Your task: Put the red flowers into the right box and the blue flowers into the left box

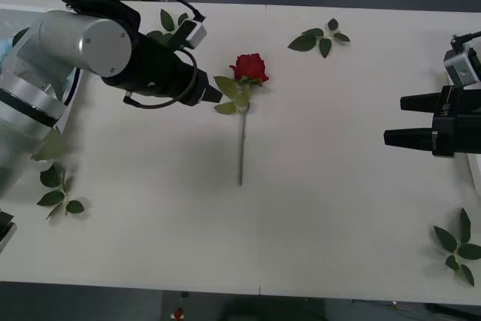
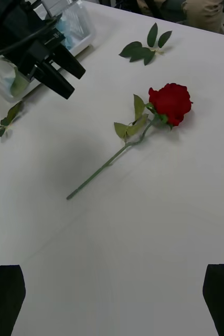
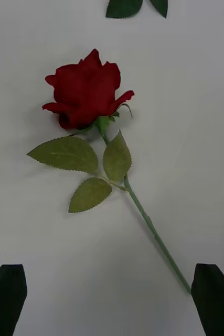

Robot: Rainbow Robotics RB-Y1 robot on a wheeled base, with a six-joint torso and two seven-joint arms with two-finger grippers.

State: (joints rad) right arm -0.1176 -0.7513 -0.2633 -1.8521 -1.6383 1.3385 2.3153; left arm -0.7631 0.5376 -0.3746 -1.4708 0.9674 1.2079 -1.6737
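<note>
**Left gripper over the rose, fingers wide**

Left gripper (image 3: 109,299) first: its black fingers (image 3: 7,294) are spread wide, one at each corner of its wrist view, nothing between them. Just ahead of them lies the rose (image 3: 88,94), flat on the white table (image 3: 38,236), deep-red bloom pointing away from the gripper, three green leaves fanned out below the head, the stem running back toward one fingertip. In the front view the left gripper (image 1: 214,95) sits right beside the rose's leaves, on the robot's left of the bloom (image 1: 249,68), the stem stretching toward the robot.

Over to the right gripper (image 2: 112,294): fingers parted too, empty, well apart from the flower. In the front view it (image 1: 394,119) hangs at the table's right side, pointing in toward the middle. Its camera sees the rose (image 2: 169,103) lying across the table and the left gripper's fingers (image 2: 64,73) beyond it.

Further out, the left box (image 2: 83,44) sits at the table's left edge behind the left arm, with something pale blue inside; what exactly, I cannot tell. Loose leaf sprigs (image 1: 319,37) lie scattered near the far edge, at the near left and near right corners.
</note>
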